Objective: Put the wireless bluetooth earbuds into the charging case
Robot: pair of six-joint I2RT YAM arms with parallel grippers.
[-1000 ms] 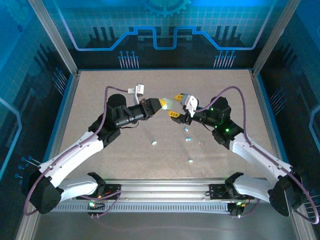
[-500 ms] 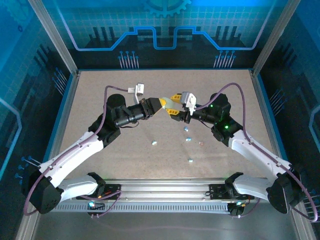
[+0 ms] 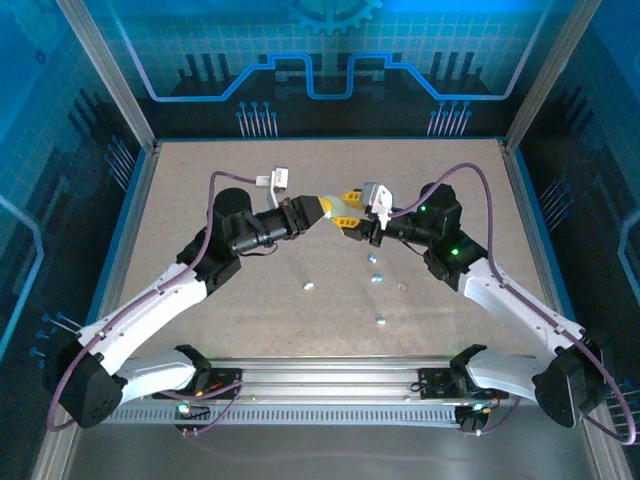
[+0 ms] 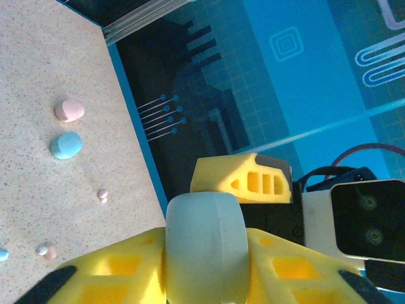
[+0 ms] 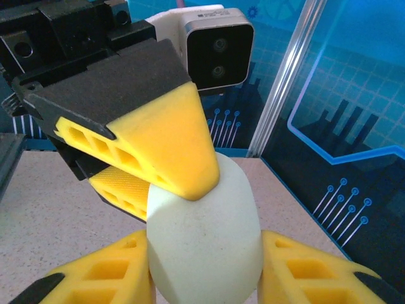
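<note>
The charging case [image 3: 342,207] is a pale rounded pod held above mid-table where both arms meet. My left gripper [image 3: 334,209] is shut on the case [image 4: 205,244], which sits between its yellow fingers [image 4: 114,263]. My right gripper [image 3: 353,220] is shut on the same case [image 5: 205,234] from the opposite side, and a left finger [image 5: 171,136] presses its top. Tiny pale earbuds [image 3: 309,286] [image 3: 381,320] [image 3: 373,259] lie on the table below. More earbud bits [image 4: 102,195] [image 4: 44,251] show in the left wrist view.
A larger blue oval pod [image 4: 66,145] and a pink pod [image 4: 69,109] rest side by side on the speckled table [image 3: 200,200], seen from above as the blue pod [image 3: 377,278] and pink pod [image 3: 403,285]. Blue walls and metal posts ring the table.
My right gripper has closed opposite the left gripper and now holds the case with it. The left arm has barely moved.
</note>
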